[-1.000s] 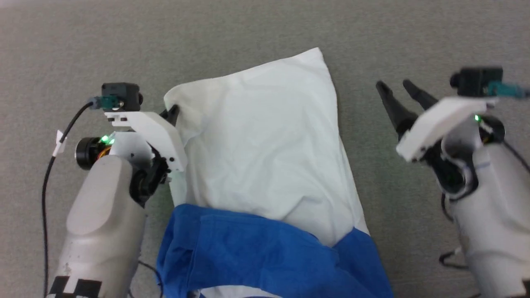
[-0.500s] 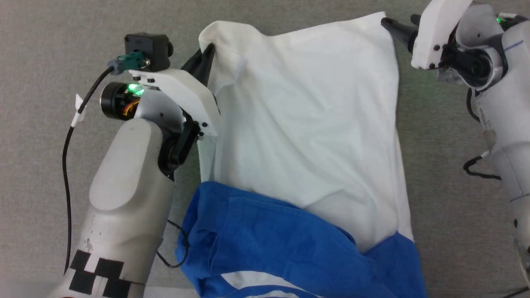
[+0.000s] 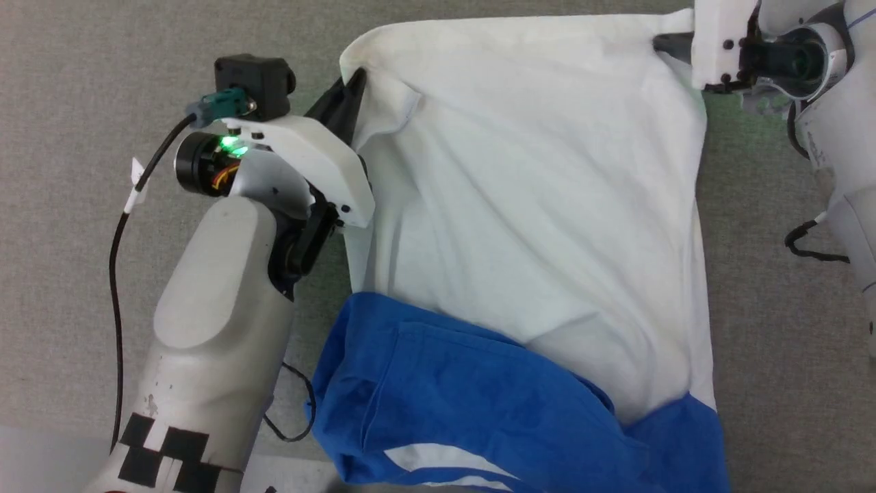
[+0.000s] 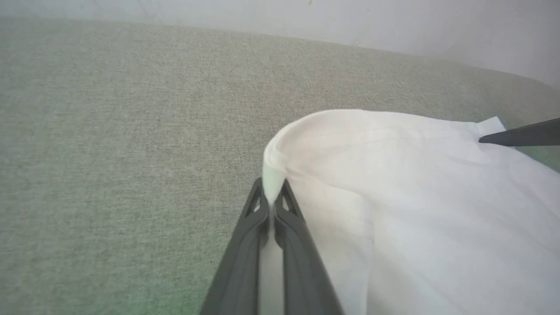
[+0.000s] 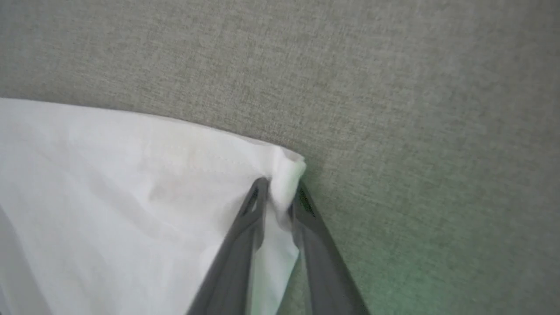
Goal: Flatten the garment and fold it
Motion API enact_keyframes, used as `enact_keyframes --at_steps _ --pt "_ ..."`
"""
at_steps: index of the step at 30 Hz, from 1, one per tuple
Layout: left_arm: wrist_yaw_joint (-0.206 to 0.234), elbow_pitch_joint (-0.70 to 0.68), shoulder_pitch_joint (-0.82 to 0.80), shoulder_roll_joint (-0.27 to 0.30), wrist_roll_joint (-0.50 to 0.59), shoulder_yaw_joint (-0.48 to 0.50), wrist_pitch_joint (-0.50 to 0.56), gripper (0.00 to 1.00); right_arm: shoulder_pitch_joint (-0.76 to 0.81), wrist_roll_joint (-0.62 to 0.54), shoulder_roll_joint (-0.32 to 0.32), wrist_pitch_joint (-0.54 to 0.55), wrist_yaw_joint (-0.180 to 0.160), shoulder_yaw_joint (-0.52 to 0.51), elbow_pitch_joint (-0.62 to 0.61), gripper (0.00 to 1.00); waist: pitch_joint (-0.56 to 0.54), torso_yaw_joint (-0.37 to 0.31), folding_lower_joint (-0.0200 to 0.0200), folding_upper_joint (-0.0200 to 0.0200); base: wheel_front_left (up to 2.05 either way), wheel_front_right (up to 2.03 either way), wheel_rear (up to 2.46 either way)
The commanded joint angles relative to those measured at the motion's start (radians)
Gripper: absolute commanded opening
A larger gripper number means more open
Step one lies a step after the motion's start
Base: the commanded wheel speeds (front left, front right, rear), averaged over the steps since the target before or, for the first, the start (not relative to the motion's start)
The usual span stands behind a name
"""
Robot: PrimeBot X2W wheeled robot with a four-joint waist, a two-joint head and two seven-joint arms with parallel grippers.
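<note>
White-bodied, blue-sleeved cloth shirt (image 3: 534,205): left jaws clamp its eleven-o'clock hem corner. Right jaws straddle the one-o'clock corner, grip unconfirmed, presumably to stretch the hem flat.

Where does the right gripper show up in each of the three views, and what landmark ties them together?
Head view: right gripper at top right, at a white corner of the garment.
Left wrist view: one dark fingertip at the right edge.
Right wrist view: bottom centre, astride that corner.
Shared landmark: the garment's white hem.
</note>
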Motion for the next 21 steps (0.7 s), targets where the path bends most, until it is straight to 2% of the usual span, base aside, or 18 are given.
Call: enact_keyframes --at_steps 1,5,13,21 --pt "-0.006 0.008 -0.015 0.006 -0.006 0.001 -0.004 0.0 0.104 0.014 0.028 0.054 -0.001 0.035 0.062 0.0 -0.004 -0.006 0.0002 0.0 0.0 0.0 0.0" --pt "-0.009 0.03 -0.019 0.009 -0.012 -0.001 -0.003 0.0 0.106 0.035 0.016 0.004 -0.001 0.047 0.023 0.0 -0.023 -0.016 0.0002 0.0 0.0 0.0 0.0" --pt "-0.023 0.103 -0.067 0.045 0.006 -0.014 -0.014 0.0 0.103 0.057 -0.061 -0.224 -0.001 0.081 -0.08 0.0 -0.114 -0.057 0.0002 0.0 0.0 0.0 0.0" --pt "-0.043 0.213 -0.212 0.099 0.049 -0.03 -0.06 0.0 0.027 0.02 -0.115 -0.427 -0.001 0.1 -0.11 0.0 -0.154 -0.104 0.0002 0.0 0.0 0.0 0.0"
